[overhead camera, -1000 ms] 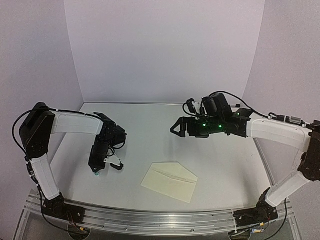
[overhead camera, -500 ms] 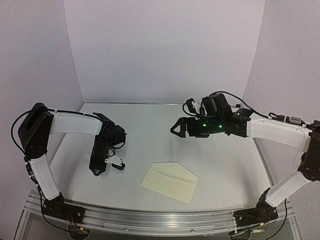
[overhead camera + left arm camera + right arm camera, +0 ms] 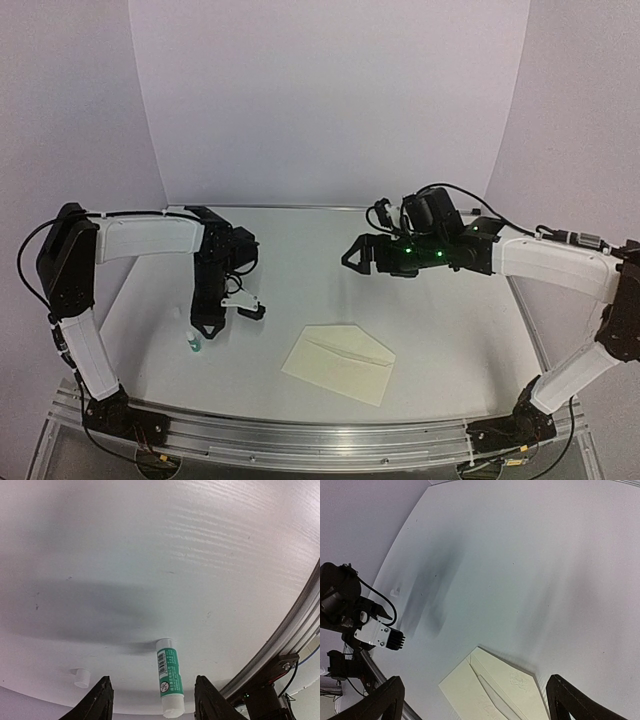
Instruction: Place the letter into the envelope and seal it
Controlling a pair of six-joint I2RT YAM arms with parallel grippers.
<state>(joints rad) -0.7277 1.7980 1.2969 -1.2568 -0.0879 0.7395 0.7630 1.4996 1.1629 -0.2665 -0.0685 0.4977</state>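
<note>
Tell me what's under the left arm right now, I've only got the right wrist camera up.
Observer: A green-labelled glue stick sits on the table below the left gripper.
Operator: Is it held?
Observer: No, the left wrist view shows the jaws apart, gripping nothing.
Operator: Anything else down there?
Observer: A small white cap sits on the table beside the stick, not touching it.

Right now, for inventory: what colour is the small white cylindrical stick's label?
Green with white markings on the white stick; clearest in left wrist view.
</note>
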